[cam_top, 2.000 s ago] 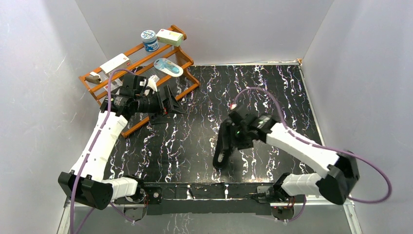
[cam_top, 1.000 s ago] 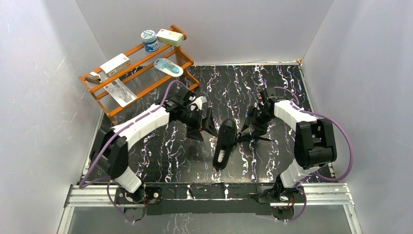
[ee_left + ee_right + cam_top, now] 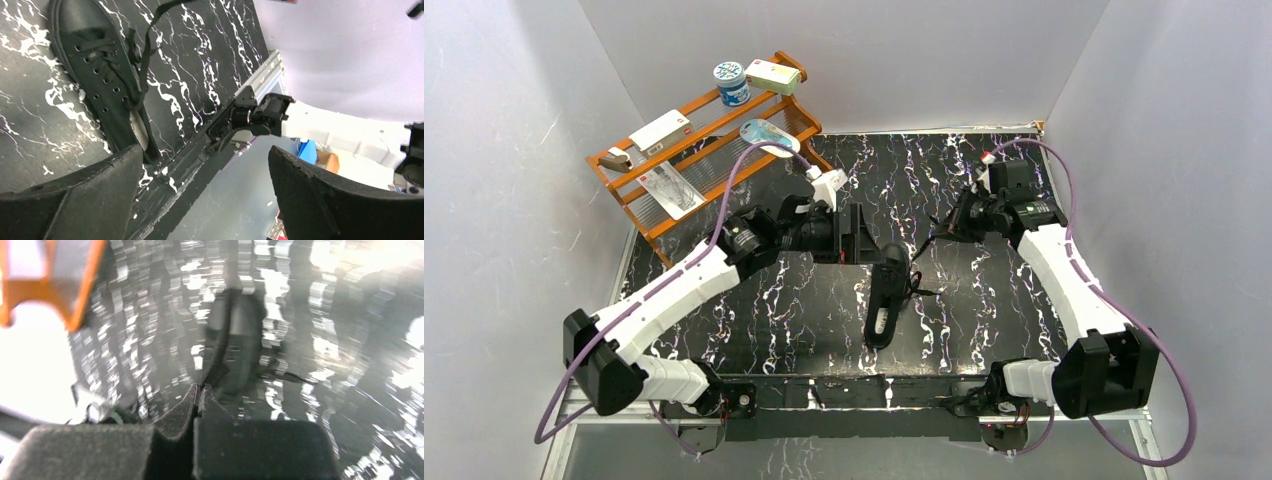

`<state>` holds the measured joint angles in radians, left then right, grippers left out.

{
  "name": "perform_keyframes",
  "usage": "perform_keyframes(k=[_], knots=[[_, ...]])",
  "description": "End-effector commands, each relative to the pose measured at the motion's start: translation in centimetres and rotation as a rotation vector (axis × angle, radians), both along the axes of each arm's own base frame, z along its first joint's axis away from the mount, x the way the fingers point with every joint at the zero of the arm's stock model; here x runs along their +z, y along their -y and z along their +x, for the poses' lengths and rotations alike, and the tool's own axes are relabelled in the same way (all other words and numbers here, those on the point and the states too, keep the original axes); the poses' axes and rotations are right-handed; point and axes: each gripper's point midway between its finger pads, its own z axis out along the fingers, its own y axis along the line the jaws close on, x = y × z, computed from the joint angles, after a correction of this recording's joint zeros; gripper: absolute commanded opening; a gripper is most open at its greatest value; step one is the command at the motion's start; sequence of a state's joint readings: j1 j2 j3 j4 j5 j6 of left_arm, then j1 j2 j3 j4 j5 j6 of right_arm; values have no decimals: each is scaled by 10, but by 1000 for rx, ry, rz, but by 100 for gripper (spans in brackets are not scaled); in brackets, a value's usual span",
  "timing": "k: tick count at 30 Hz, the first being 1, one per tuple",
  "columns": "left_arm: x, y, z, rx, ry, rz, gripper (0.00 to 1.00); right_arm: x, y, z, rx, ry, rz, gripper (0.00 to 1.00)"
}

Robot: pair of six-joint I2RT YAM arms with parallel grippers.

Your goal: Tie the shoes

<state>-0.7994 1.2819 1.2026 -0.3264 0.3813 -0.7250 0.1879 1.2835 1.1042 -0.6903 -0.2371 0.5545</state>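
While the left fingers (image 3: 75, 200) hang spread wide just beside the toe of the sneaker (image 3: 886, 295), the right fingers (image 3: 199, 401) sit right of centre in the top view, pressed together and pinching a thin black lace (image 3: 218, 356). Lace runs from the tips back to the shoe. Sneaker lies sole-down mid-frame on the black marbled worktop (image 3: 984, 300), toe toward the top, heel toward the bottom edge. Right wrist view is blurred. Orange rack (image 3: 709, 150) stands upper left, well apart from the shoe.

Overhead and close, oblique left wrist views share the sneaker (image 3: 886, 295).
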Motion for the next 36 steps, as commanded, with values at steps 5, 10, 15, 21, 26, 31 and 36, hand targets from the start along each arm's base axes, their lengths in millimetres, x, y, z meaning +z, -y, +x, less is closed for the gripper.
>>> perform_keyframes(k=[5, 10, 15, 21, 26, 31, 36], knots=[[33, 4, 42, 6, 156, -27, 91, 105, -137, -24, 545, 236, 437, 0], [17, -16, 58, 110, 222, 43, 87, 114, -165, -27, 580, 205, 538, 0], [21, -33, 61, 77, 196, -73, 82, 116, -166, -33, 594, 169, 557, 0], [5, -32, 45, -8, 265, -127, 81, 113, -163, -46, 616, 105, 565, 0], [4, -32, 49, -54, 475, -161, 72, 117, -160, -53, 601, 102, 574, 0], [-7, -22, 59, -100, 509, -124, 72, 116, -160, -58, 582, 69, 606, 0], [-2, -11, 65, -126, 585, -145, 70, 117, -160, -61, 586, 61, 616, 0]])
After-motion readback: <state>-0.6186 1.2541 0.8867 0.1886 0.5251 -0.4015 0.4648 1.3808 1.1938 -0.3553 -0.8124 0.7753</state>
